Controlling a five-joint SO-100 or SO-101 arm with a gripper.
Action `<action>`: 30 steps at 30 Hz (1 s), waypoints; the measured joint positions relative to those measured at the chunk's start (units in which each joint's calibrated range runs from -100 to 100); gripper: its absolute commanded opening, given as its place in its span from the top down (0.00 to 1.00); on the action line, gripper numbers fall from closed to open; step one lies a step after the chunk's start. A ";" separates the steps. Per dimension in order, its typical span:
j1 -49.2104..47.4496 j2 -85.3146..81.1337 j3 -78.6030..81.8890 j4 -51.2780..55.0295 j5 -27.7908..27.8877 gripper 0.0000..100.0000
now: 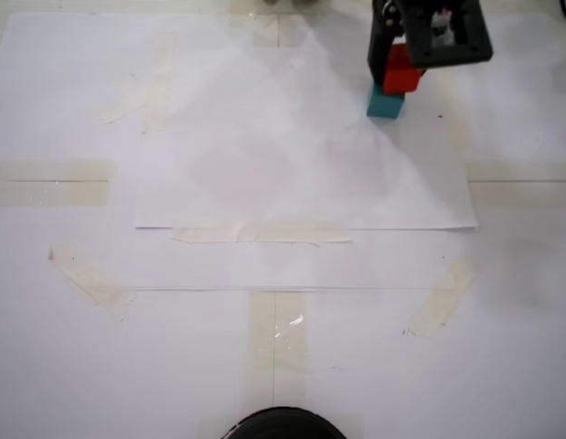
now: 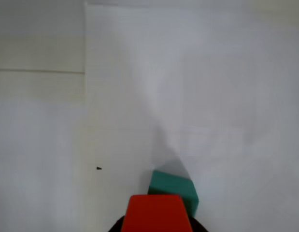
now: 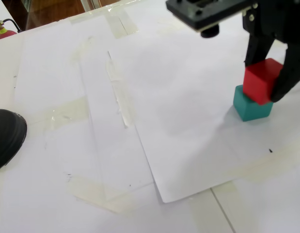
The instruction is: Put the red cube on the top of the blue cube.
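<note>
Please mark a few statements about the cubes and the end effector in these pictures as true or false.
1. The end effector grips the red cube. True.
2. The blue cube lies on its own in the middle of the paper. False: it sits near the paper's edge, directly under the red cube.
3. The red cube is above the blue cube. True.
4. The end effector is open and empty. False: its fingers flank the red cube.
5. Tape strips hold the paper sheets. True.
</note>
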 measured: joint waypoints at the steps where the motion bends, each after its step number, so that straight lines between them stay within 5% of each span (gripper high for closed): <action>1: 0.22 0.09 0.00 -0.33 0.20 0.96; 30: 1.39 0.69 0.54 -0.98 1.47 0.71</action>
